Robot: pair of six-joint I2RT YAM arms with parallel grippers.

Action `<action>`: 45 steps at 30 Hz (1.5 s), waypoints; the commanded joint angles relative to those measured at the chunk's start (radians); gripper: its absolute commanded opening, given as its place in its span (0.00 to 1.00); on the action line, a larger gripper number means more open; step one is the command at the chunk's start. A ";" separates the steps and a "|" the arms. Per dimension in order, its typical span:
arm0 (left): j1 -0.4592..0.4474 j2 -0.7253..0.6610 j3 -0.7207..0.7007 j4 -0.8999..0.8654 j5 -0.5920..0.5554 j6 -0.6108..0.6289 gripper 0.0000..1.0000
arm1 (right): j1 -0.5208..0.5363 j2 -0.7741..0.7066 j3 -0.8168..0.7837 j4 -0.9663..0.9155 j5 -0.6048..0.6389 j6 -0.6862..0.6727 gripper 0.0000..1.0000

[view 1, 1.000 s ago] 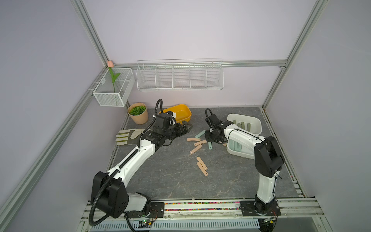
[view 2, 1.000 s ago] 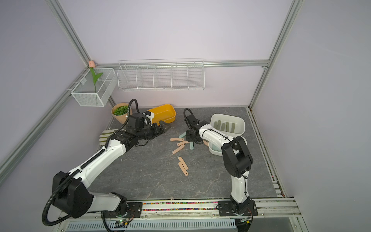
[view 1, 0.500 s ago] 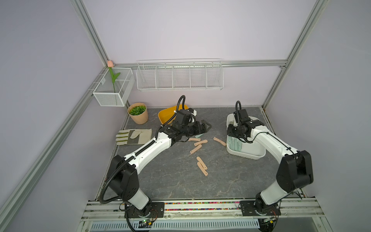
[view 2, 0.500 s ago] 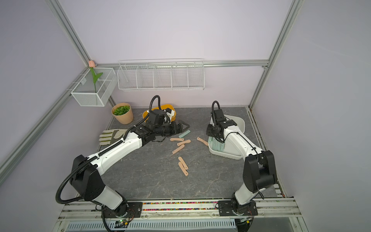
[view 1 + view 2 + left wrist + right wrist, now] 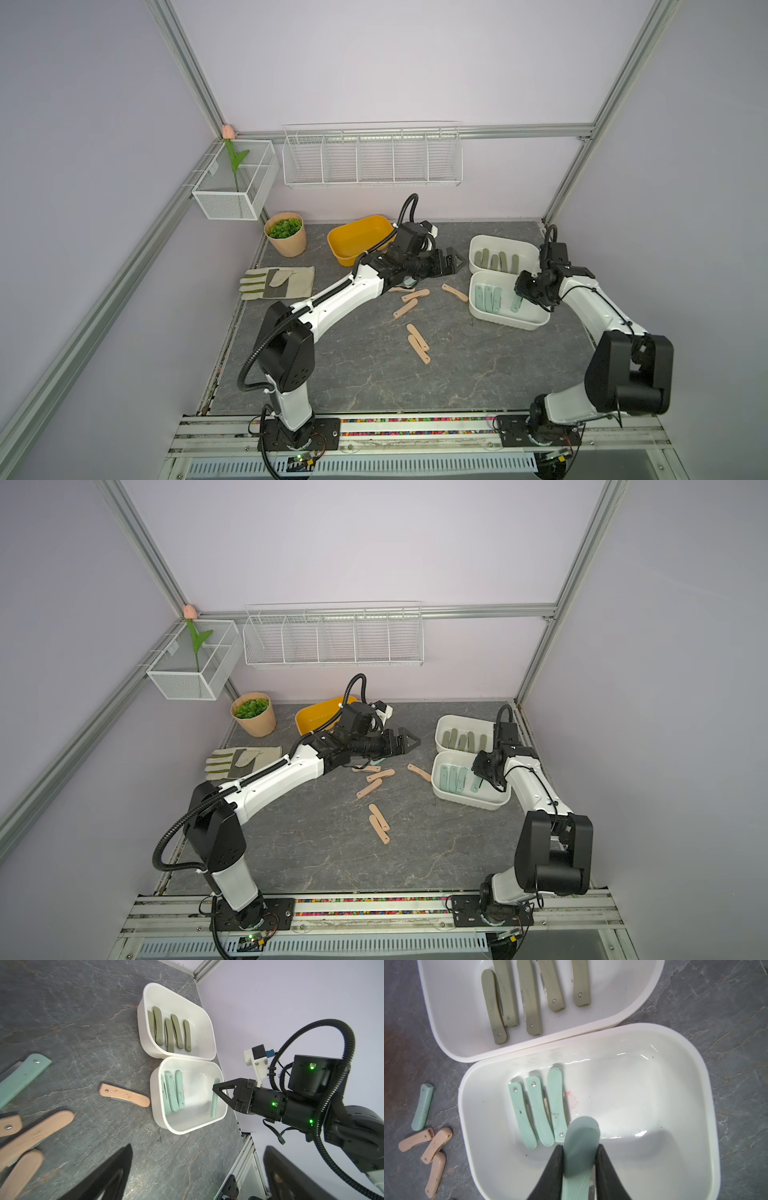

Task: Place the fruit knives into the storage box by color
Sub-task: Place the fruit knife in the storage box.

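Note:
My right gripper (image 5: 579, 1153) is shut on a pale mint fruit knife (image 5: 581, 1147) and holds it above the near white storage box (image 5: 511, 324). Three mint knives (image 5: 537, 1109) lie in that box. Several olive knives (image 5: 529, 995) lie in the far white box (image 5: 503, 240). Peach-pink knives (image 5: 415, 295) are scattered on the grey table, and a loose mint knife (image 5: 423, 1106) lies beside them. My left gripper (image 5: 451, 262) hovers open and empty above the table near those knives; its fingers (image 5: 116, 1172) stand wide apart.
A yellow box (image 5: 357, 241) stands behind the left arm, next to a potted plant (image 5: 284, 232). A work glove (image 5: 276, 282) lies at the left. Two more pink knives (image 5: 417, 343) lie nearer the front. A wire basket (image 5: 372, 156) hangs on the back wall.
My right gripper has carried the mint knife from the pile at mid-table over to the near white box. The left gripper has swung right, from the yellow box toward the scattered knives.

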 commanded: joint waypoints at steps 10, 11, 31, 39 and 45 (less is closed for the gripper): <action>-0.043 0.089 0.102 -0.029 0.021 0.005 0.99 | -0.005 0.176 0.040 0.076 0.000 -0.052 0.25; -0.044 0.091 0.102 -0.028 0.021 0.005 0.99 | -0.005 0.188 0.048 0.080 0.002 -0.058 0.25; -0.044 0.123 0.114 -0.023 0.036 0.001 0.99 | 0.011 0.341 0.120 0.130 -0.010 -0.079 0.25; -0.044 0.126 0.116 -0.023 0.035 0.000 0.99 | 0.029 0.386 0.142 0.135 -0.007 -0.080 0.25; -0.044 0.126 0.116 -0.025 0.037 0.001 0.99 | 0.037 0.406 0.148 0.136 -0.008 -0.077 0.28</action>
